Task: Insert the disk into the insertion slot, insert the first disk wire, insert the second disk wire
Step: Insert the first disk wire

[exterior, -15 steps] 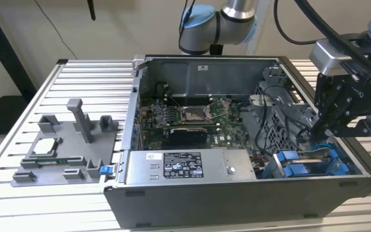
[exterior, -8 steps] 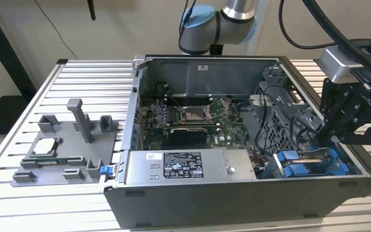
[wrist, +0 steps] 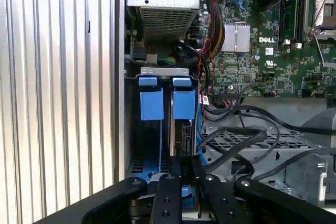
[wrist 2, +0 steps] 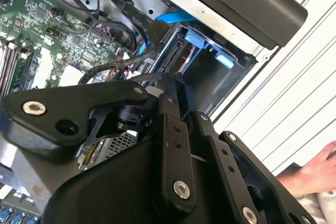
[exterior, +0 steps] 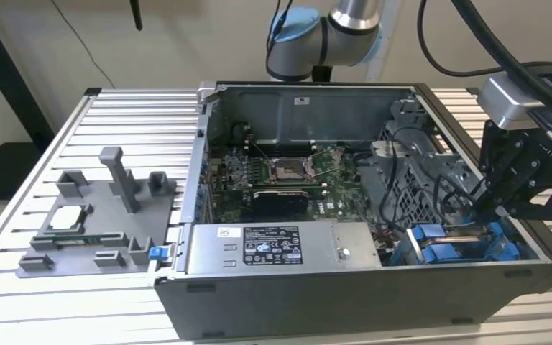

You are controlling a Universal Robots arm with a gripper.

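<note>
**Now at the wires: claw works above a seated disk**

Deep in the open case, the claw hangs just above the slot. It is drawn narrow, and whether a plug is pinched in it cannot be told. The disk appears seated on edge in the slot, its blue carrier tab level with a second blue tab just beside it. By that showing, the job stands at the wiring stage. Loose black wires coil just beside the slot, on its motherboard side.

Done well, this step calls for a plug held square to the disk's connector edge. The push should run straight along the slot's line with light force, since a tilted plug could jam or bend contacts. Slack in the wire should be kept off the slot's metal rim, and the neighbouring wires look close enough to be dragged along.

The case sits on a ribbed aluminium tabletop. Well apart from the slot, across the case, a grey fixture carries a processor chip. Outside the case wall nearest the slot, a person's hand shows over the tabletop. Far from the slot, past the fixture, are a pale wall and a black stand.
</note>
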